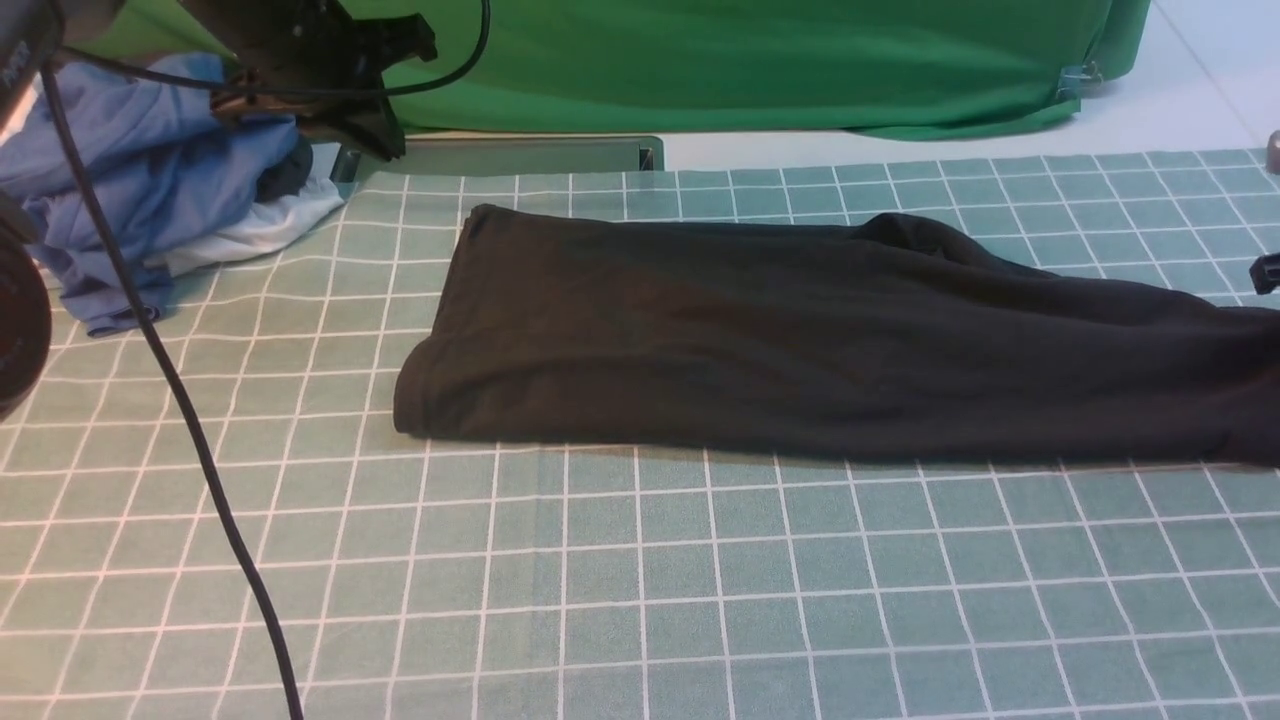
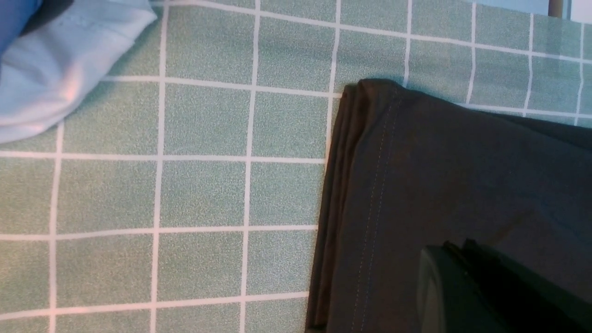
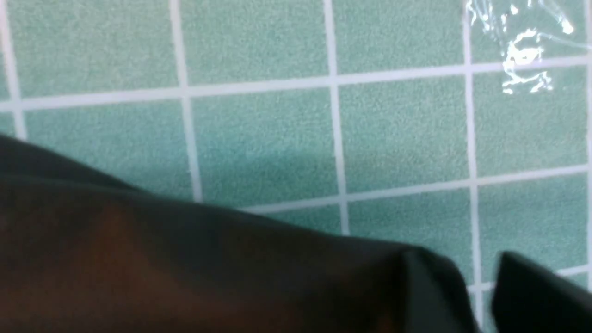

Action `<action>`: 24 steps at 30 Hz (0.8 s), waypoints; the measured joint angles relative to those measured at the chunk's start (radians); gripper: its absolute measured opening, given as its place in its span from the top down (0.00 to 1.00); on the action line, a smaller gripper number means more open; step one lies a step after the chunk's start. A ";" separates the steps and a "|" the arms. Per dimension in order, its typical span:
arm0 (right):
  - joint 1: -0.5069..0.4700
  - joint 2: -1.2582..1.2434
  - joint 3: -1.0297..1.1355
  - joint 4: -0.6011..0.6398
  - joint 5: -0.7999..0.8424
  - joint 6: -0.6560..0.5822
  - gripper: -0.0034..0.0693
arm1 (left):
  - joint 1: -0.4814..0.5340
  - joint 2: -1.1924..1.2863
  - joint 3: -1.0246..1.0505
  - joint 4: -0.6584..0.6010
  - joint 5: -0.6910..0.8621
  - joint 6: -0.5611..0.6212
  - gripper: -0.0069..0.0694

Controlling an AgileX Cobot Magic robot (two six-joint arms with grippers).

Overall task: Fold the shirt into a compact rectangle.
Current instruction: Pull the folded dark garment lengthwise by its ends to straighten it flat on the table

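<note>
the black shirt [image 1: 820, 350] lies folded into a long flat band on the checked tablecloth [image 1: 640, 580], running from left of centre past the right edge (stitched hem at its left end). the left gripper [image 1: 408, 95] hangs at the far left over the blue and white garments [image 1: 150, 190], jaws shut and empty. only a sliver of the right gripper [image 1: 1267, 272] shows by the shirt's far right side; whether it is parted or closed cannot be told.

Your count for this worktop [image 1: 600, 580] stands as follows: one black shirt [image 1: 800, 340]; one heap of blue and white garments [image 1: 150, 190], separate pieces not countable; one green cloth [image 1: 750, 60]; one black cable [image 1: 180, 400].
</note>
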 joint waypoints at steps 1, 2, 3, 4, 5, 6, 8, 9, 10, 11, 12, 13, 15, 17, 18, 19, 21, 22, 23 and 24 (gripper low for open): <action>0.000 0.001 0.000 -0.002 0.004 0.005 0.45 | 0.000 0.000 0.000 -0.003 0.000 0.000 0.89; 0.000 0.001 -0.001 -0.004 0.012 0.012 0.41 | 0.000 0.000 0.000 -0.004 0.001 -0.001 0.89; 0.000 0.001 -0.007 -0.006 0.026 0.025 0.34 | 0.000 0.000 0.000 -0.005 0.001 -0.002 0.89; 0.000 0.001 -0.018 -0.006 0.042 0.034 0.28 | 0.000 0.000 0.000 -0.007 0.001 -0.002 0.89; 0.000 0.001 -0.039 -0.008 0.081 0.056 0.23 | 0.000 0.000 0.000 -0.008 0.001 -0.002 0.89; -0.001 0.001 -0.059 -0.008 0.127 0.061 0.21 | 0.000 0.000 0.000 -0.011 0.001 -0.002 0.89; -0.006 0.001 -0.124 -0.003 0.246 0.076 0.19 | 0.000 0.000 0.000 -0.011 0.004 -0.002 0.89; -0.006 0.001 -0.124 -0.003 0.246 0.077 0.19 | 0.000 0.000 0.000 -0.011 0.004 -0.002 0.89; -0.012 0.001 -0.152 0.003 0.299 0.077 0.20 | 0.000 0.000 0.000 -0.011 0.004 -0.002 0.89; -0.031 -0.012 -0.175 0.017 0.348 0.078 0.22 | 0.000 0.000 0.000 -0.011 0.006 -0.001 0.89; -0.034 -0.012 -0.176 0.018 0.350 0.079 0.22 | 0.000 0.000 0.000 -0.011 0.006 -0.001 0.89; -0.055 -0.028 -0.176 0.041 0.366 0.079 0.23 | 0.000 0.000 0.000 -0.011 0.008 -0.001 0.89; -0.103 -0.057 -0.131 0.116 0.381 0.074 0.24 | 0.000 0.000 0.000 -0.011 0.008 -0.001 0.89; -0.127 -0.062 -0.074 0.178 0.383 0.055 0.23 | 0.000 0.000 0.000 -0.011 0.008 -0.001 0.89; -0.133 -0.060 -0.041 0.206 0.374 0.041 0.23 | 0.000 0.000 0.000 -0.011 0.008 -0.001 0.89; -0.133 -0.059 -0.034 0.206 0.372 0.041 0.23 | 0.000 0.000 0.000 -0.011 0.008 -0.001 0.89; -0.137 -0.046 0.037 0.254 0.303 0.022 0.18 | 0.000 0.000 0.000 -0.011 0.008 -0.001 0.89; -0.137 -0.037 0.059 0.265 0.265 0.019 0.16 | 0.000 0.000 0.000 -0.011 0.008 0.000 0.89; -0.137 -0.026 0.073 0.272 0.237 0.016 0.14 | 0.000 0.000 0.000 -0.011 0.008 0.000 0.89; -0.137 -0.013 0.085 0.279 0.207 0.009 0.13 | 0.000 0.000 0.000 -0.011 0.008 0.000 0.89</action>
